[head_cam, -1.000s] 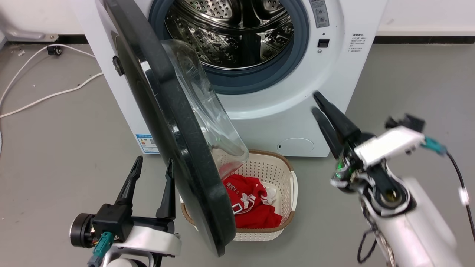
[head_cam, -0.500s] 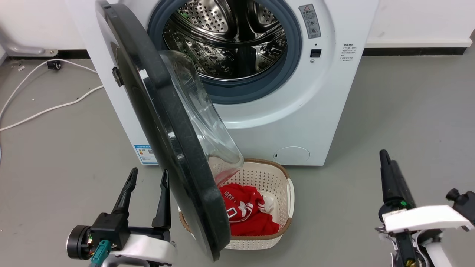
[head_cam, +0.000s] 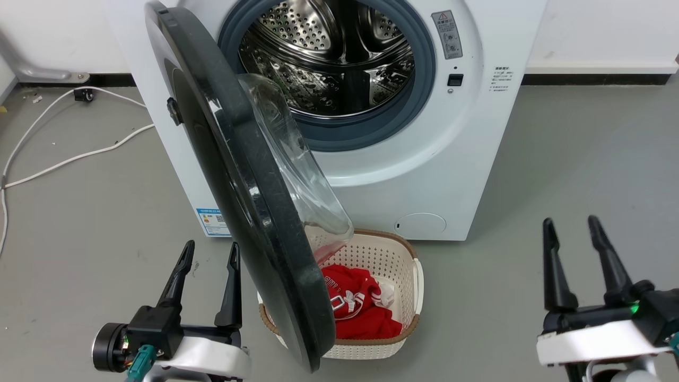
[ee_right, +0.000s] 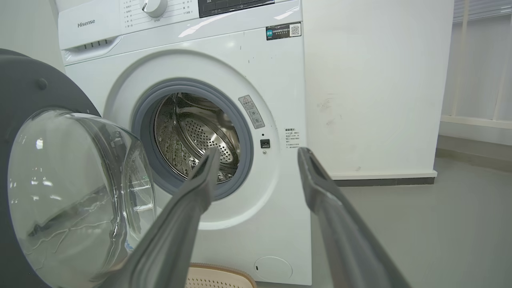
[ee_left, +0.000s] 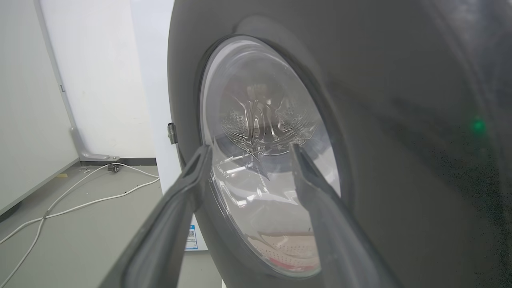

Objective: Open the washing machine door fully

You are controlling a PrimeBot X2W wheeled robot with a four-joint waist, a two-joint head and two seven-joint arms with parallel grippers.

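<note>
I'm seeing the glossy black round washing machine door (head_cam: 249,212) hanging half-open off the big white washing machine's (head_cam: 424,159) left edge; left gripper (head_cam: 211,245) and right gripper (head_cam: 569,220) both sitting released, grey floor (head_cam: 583,148) open rightward.

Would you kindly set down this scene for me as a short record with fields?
door: swung out, edge-on in the head view, lower edge over the basket
washing machine: drum exposed
basket: on the floor, red garment inside
left gripper: open, empty, by the door's outer face
right gripper: open, empty, apart from the machine
</note>
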